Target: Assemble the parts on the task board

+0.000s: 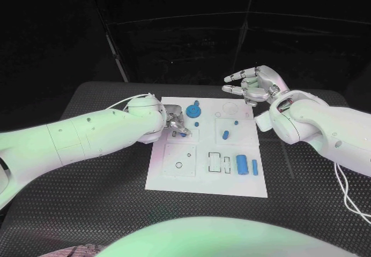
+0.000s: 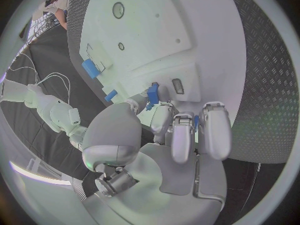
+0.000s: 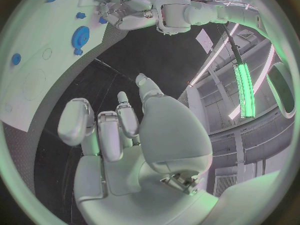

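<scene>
The white task board (image 1: 174, 174) lies in the middle of the table. My left hand (image 1: 174, 122) is low over its far left part and pinches a small blue part (image 2: 152, 94) between thumb and fingertips, close to a rectangular slot (image 2: 177, 86). A blue gear (image 1: 194, 111) stands at the far edge, and a small blue peg (image 1: 197, 123) is just in front of it. A blue piece (image 1: 225, 134) sits mid-board. A blue cylinder (image 1: 242, 163) and a thin blue bar (image 1: 254, 167) lie at the near right. My right hand (image 1: 255, 84) hangs raised beyond the board's far right corner, fingers apart, holding nothing.
The board has round holes (image 1: 179, 165) at the near left and rectangular recesses (image 1: 214, 162) beside the cylinder. Black ribbed table (image 1: 93, 203) surrounds the board. A white cable (image 1: 346, 198) trails along my right arm.
</scene>
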`<state>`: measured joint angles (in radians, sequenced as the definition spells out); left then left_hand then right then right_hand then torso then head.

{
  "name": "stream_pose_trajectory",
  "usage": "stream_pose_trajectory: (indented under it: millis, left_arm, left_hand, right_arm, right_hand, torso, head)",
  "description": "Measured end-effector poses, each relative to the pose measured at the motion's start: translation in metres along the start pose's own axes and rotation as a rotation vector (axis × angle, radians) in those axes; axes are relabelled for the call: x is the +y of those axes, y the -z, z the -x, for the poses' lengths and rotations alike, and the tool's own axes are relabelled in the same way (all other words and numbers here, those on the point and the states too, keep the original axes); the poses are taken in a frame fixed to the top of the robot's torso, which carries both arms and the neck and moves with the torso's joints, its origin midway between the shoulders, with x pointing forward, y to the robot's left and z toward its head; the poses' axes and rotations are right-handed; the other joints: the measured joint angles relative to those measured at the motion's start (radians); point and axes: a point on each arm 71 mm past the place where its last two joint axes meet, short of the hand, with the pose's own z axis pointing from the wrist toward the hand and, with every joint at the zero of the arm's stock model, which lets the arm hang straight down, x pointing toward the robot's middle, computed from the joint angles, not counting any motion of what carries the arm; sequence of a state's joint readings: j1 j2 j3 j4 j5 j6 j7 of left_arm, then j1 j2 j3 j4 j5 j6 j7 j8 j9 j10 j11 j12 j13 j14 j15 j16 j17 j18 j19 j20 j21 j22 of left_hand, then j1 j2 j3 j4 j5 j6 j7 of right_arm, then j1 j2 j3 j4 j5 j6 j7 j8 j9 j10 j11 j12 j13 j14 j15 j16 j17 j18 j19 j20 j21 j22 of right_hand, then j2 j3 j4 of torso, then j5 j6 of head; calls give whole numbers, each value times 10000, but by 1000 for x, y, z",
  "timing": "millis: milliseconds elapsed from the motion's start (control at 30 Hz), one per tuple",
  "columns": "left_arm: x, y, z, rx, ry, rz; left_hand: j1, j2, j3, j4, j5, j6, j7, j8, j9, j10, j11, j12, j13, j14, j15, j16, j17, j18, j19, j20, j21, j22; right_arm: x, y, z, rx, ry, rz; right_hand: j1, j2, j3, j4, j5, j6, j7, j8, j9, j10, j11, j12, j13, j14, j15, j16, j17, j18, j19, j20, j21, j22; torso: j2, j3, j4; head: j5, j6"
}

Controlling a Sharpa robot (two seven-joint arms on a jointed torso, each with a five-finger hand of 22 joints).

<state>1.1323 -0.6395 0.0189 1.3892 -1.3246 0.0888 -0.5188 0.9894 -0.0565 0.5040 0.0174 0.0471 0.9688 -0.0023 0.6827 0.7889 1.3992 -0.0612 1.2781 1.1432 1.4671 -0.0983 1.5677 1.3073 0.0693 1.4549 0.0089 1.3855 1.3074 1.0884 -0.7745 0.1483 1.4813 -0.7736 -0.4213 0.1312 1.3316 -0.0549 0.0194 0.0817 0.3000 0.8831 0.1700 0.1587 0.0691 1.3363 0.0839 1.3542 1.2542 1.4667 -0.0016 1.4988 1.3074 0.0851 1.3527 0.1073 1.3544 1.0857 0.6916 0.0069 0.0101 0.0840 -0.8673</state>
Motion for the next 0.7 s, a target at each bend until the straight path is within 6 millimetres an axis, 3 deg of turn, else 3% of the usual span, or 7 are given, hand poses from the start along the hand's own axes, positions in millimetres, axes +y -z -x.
stream_pose_trajectory:
  millis: [267, 700]
  left_arm:
    - [4, -2, 1, -14, -11, 124]
    - [5, -2, 1, 18, -47, 159]
  left_hand:
    - [-496, -51, -623, 476, -1, 53, 23, 110, -31, -1, 1, 0, -1, 0, 0, 0, 0, 0, 0, 0, 0, 0]
    - [-625, -51, -958, 655, -1, 71, 3, 95, -39, -2, 2, 34, -2, 0, 0, 0, 0, 0, 0, 1, 0, 0]
  right_arm:
    - [0, 0, 0, -1, 0, -1]
    - [0, 0, 0, -8, 4, -7]
  right_hand:
    - [0, 0, 0, 0, 0, 0, 0, 0, 0, 0, 0, 0, -18, 0, 0, 0, 0, 0, 0, 0, -39, -14]
    - [0, 0, -25, 25, 0, 0, 0, 37, 0, 0, 0, 0, -26, 0, 0, 0, -1, 0, 0, 0, -39, -23]
  torso:
    - [5, 0, -2]
    - [6, 0, -7]
  head:
    - [9, -1]
    - [-4, -38]
